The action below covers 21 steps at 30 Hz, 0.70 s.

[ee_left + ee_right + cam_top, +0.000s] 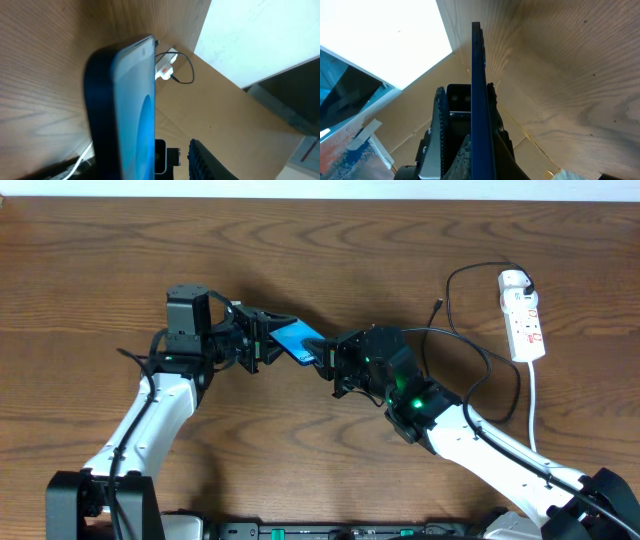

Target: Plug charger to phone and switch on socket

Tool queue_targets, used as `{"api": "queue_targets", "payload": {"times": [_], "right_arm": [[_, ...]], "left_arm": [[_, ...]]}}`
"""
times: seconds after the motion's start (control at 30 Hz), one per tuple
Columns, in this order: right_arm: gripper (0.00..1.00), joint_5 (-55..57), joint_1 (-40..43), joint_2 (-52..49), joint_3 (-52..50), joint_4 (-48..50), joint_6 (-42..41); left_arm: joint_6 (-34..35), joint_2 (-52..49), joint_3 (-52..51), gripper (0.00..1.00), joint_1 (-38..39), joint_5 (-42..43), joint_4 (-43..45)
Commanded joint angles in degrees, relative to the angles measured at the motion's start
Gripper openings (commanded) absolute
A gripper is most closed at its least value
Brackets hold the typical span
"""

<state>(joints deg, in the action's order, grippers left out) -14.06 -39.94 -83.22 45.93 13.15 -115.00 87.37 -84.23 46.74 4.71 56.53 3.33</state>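
The left gripper [262,340] straddles the 9 o'clock end of the phone [297,338], tilted on edge mid-table; whether its fingers press it I cannot tell. The right gripper [328,362] is clamped on the phone's 4 o'clock end. The charger [448,295] lies loose toward 3 o'clock, apart from the phone, with the socket [524,320] just beyond

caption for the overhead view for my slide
Left pincer and right pincer meet at the blue-screened phone mid-table; charger and socket lie off to the right.
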Motion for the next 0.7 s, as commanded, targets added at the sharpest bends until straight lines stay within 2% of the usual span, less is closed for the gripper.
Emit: {"api": "queue_targets", "payload": {"times": [0.0, 0.13, 0.47, 0.67], "right_arm": [[0.01, 0.37, -1.40, 0.33, 0.42, -0.50, 0.44], [0.01, 3.65, -2.43, 0.22, 0.42, -0.50, 4.79], [0.01, 3.61, -2.91, 0.07, 0.42, 1.03, 4.74], [0.11, 3.61, -2.91, 0.07, 0.42, 0.79, 6.56]], "left_arm": [[4.11, 0.55, 0.31, 0.36, 0.13, 3.08, 0.85], [6.21, 0.55, 0.31, 0.31, 0.13, 3.80, 0.85], [6.12, 0.55, 0.31, 0.14, 0.15, 4.59, 0.85], [6.14, 0.55, 0.31, 0.08, 0.15, 4.59, 0.85]]}}
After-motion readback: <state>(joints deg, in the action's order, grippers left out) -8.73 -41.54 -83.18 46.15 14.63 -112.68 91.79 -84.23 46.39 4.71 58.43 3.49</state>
